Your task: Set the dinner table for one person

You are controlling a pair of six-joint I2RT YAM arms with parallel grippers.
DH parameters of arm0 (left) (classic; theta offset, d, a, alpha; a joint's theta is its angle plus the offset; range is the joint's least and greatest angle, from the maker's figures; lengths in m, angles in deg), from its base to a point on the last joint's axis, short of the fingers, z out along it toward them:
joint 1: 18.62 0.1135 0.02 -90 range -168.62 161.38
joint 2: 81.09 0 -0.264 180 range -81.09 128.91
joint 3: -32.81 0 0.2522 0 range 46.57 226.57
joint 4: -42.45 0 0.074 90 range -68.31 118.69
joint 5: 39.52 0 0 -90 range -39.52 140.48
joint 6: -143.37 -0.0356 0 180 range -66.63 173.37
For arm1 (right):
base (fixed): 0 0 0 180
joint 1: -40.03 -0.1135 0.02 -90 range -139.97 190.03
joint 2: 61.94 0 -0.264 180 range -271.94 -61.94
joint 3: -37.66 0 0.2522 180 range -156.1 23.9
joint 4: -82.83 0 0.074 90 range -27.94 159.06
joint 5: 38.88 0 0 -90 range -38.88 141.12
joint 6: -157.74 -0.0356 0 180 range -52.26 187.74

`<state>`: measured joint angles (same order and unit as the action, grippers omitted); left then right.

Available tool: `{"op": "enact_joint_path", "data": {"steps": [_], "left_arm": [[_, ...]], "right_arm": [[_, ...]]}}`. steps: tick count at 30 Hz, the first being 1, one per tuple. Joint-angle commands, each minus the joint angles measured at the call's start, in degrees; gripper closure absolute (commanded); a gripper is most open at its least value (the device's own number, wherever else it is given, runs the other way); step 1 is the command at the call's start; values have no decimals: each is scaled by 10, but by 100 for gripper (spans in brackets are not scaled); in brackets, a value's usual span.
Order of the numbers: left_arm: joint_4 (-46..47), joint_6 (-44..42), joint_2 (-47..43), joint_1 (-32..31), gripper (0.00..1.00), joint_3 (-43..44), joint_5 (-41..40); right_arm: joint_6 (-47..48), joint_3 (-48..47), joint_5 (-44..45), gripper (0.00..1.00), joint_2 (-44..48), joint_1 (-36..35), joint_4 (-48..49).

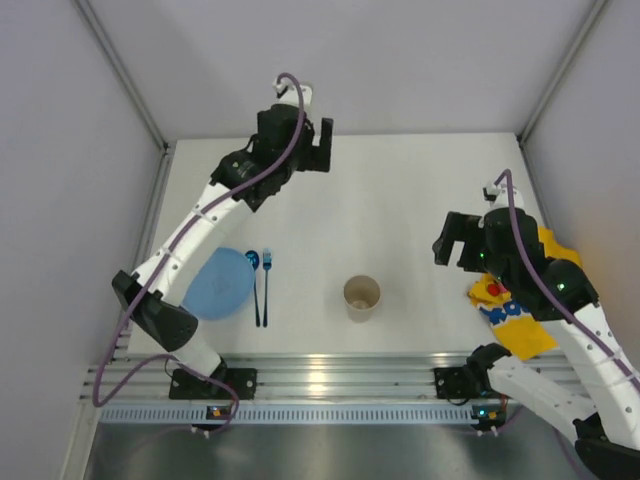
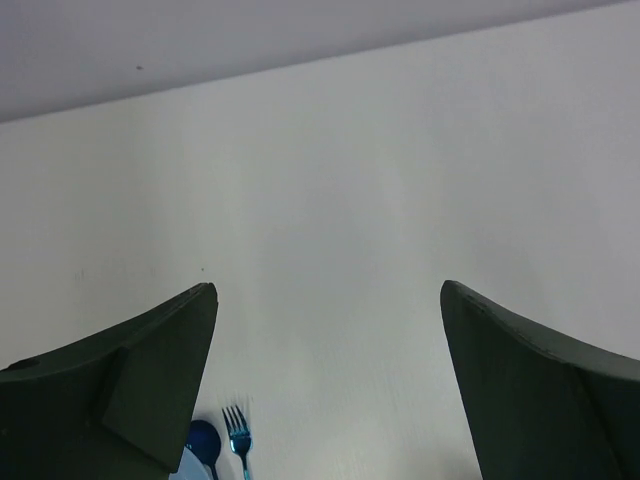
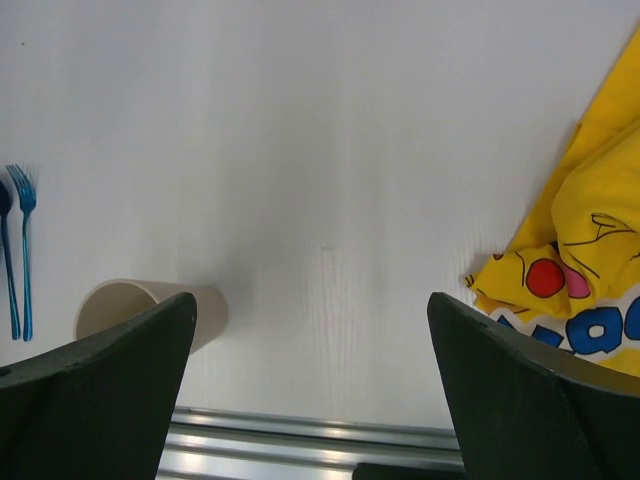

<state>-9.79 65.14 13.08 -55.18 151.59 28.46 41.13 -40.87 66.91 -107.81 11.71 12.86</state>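
The white dinner table (image 1: 400, 200) holds a light blue plate (image 1: 222, 282) at the near left. A dark blue spoon (image 1: 254, 285) and a blue fork (image 1: 266, 285) lie side by side just right of it. A beige cup (image 1: 361, 297) stands upright near the front middle. My left gripper (image 1: 318, 148) is open and empty, high over the far left of the table. My right gripper (image 1: 456, 243) is open and empty, above bare table (image 3: 330, 200) between the cup (image 3: 140, 310) and the cloth. The fork (image 2: 238, 440) and spoon (image 2: 203, 440) show in the left wrist view.
A crumpled yellow Pikachu-print cloth (image 1: 515, 300) lies at the near right, partly under my right arm; it also shows in the right wrist view (image 3: 585, 250). A silver aluminium rail (image 1: 330, 375) runs along the front edge. Grey panels wall the left, right and back.
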Motion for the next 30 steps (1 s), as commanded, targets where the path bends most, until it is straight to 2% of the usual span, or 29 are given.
{"op": "enact_joint_path", "data": {"steps": [1, 2, 5, 6, 7, 9, 13, 16, 20, 22, 23, 26, 27, 29, 30], "left_arm": [[6, 16, -28, 28, 1, 22, -25], [16, 32, -34, 28, 2, 9, 3], [124, 116, -86, 46, 2, -105, 36], [164, 140, -105, 56, 1, -170, 126], [245, 153, -134, 67, 1, -197, 169], [289, 164, -144, 75, 1, -217, 197], [264, 177, -130, 82, 2, -191, 196], [215, 162, -109, 82, 2, -168, 185], [138, 149, -56, 82, 4, -129, 176], [130, 139, -24, 81, 9, -126, 200], [132, 138, -15, 81, 10, -126, 235], [133, 145, 16, 81, 13, -114, 275], [134, 145, 21, 80, 13, -116, 294], [146, 143, 27, 80, 13, -125, 306], [146, 136, 29, 80, 13, -129, 320]], "right_arm": [[4, 0, -2, 0, 18, 5, 5], [5, 0, -2, 0, 23, 4, 5], [4, -3, 9, 0, 31, 5, 2], [5, -2, 13, 0, 34, 5, 1], [7, -2, 21, 0, 37, 5, 0], [-4, 3, 67, 0, 52, 5, -3], [-13, 6, 86, 0, 58, 5, 7], [-16, -8, 82, 0, 12, 5, 0], [-25, -54, 162, 0, -82, 11, -35], [-20, -77, 169, 0, -119, 45, -53], [-13, -85, 143, 0, -156, 65, -56], [-9, -85, 73, 0, -233, 168, -69], [-12, -82, 60, 0, -247, 219, -66], [-21, -74, 45, 0, -286, 262, -58], [-33, -71, 39, 0, -298, 307, -47]]}}
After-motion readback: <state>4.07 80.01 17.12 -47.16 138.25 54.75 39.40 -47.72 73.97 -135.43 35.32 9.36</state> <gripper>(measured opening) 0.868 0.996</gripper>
